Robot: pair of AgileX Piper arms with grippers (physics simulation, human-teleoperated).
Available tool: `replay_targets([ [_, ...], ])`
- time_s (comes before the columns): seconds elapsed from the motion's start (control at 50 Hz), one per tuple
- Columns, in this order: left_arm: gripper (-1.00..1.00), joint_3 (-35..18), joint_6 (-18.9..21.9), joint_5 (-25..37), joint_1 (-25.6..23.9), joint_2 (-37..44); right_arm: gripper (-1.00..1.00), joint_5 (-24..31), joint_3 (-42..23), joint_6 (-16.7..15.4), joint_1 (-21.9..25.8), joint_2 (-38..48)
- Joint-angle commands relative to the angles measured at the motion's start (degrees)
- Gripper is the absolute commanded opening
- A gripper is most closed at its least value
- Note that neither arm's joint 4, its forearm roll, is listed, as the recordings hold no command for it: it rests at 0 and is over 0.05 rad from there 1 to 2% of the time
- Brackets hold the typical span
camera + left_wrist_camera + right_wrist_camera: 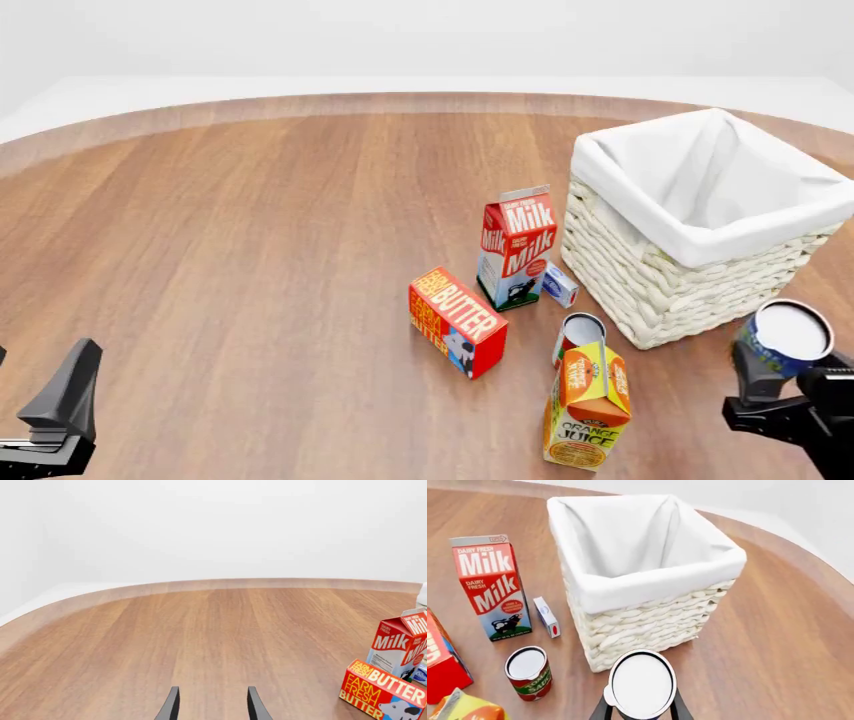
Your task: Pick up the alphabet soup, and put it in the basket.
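Observation:
The alphabet soup (785,340), a blue-labelled can with a pale top, is held tilted in my right gripper (787,372), which is shut on it. It hangs just outside the near right corner of the basket (638,290), a white-lined wicker basket at the right of the table. In the right wrist view the can's pale top (642,682) sits between the fingers of the right gripper (641,707), with the basket (647,622) right behind it. My left gripper (40,410) is open and empty at the near left, far from everything. Its jaws (213,706) stand apart over bare wood.
A milk carton (517,245), a butter box (457,320), a small white box (559,285), a red-and-white can (579,335) and an orange juice carton (587,405) stand left of the basket. Bare wood lies on the table's left half.

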Motion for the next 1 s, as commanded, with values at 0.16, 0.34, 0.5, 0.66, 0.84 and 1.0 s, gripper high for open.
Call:
replay_targets([
  [0.16,1.0,0.0,0.0,0.0,0.0,0.0,-1.0,-0.8,0.0,-0.4,0.3,-2.9],
  [0.34,1.0,0.0,0.0,0.0,0.0,0.0,-1.0,-0.9,0.0,-0.7,1.0,-3.9],
  [0.5,1.0,0.0,0.0,0.0,0.0,0.0,-1.0,-0.6,-0.6,-1.3,1.3,-5.2],
  [0.66,1.0,0.0,0.0,0.0,0.0,0.0,-1.0,1.1,-2.6,-1.7,1.4,-6.6],
  [0.84,1.0,0.0,0.0,0.0,0.0,0.0,-1.0,3.2,-4.3,-2.1,1.4,-8.5],
  [1.0,1.0,0.0,0.0,0.0,0.0,0.0,-1.0,6.2,-6.4,-2.3,1.4,-10.6],
])
